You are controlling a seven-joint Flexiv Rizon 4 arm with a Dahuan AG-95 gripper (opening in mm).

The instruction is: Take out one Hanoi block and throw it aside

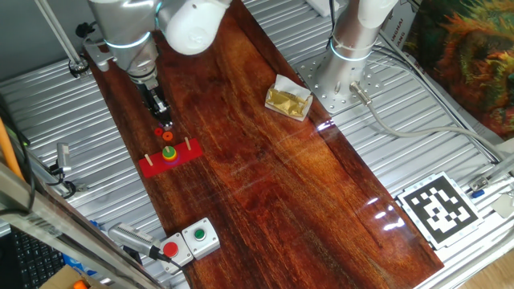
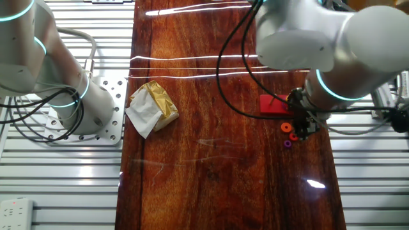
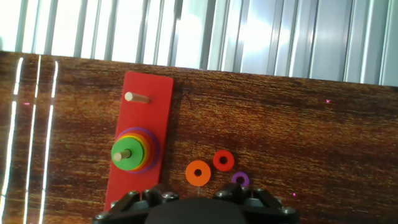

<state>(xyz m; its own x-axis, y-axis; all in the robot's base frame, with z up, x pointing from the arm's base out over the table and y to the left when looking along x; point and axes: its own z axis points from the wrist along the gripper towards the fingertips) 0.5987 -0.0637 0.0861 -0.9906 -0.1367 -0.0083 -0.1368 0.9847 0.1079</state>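
The orange Hanoi block (image 3: 198, 172) lies flat on the wooden table, off the pegs, beside a tiny red ring (image 3: 223, 160) and a tiny purple ring (image 3: 240, 180). It also shows in one fixed view (image 1: 168, 136) and in the other fixed view (image 2: 285, 127). My gripper (image 3: 196, 194) hangs just above it, open and empty, a finger on either side. The red base (image 3: 146, 124) lies to the left, with a stack of discs topped by a green one (image 3: 127, 152) on its middle peg.
A crumpled gold-and-white packet (image 1: 289, 99) lies on the wood farther along. A box with a red and a green button (image 1: 191, 239) sits at the table's near end. A second arm's base (image 1: 345, 80) and a black-and-white tag (image 1: 438, 207) stand on the metal surface.
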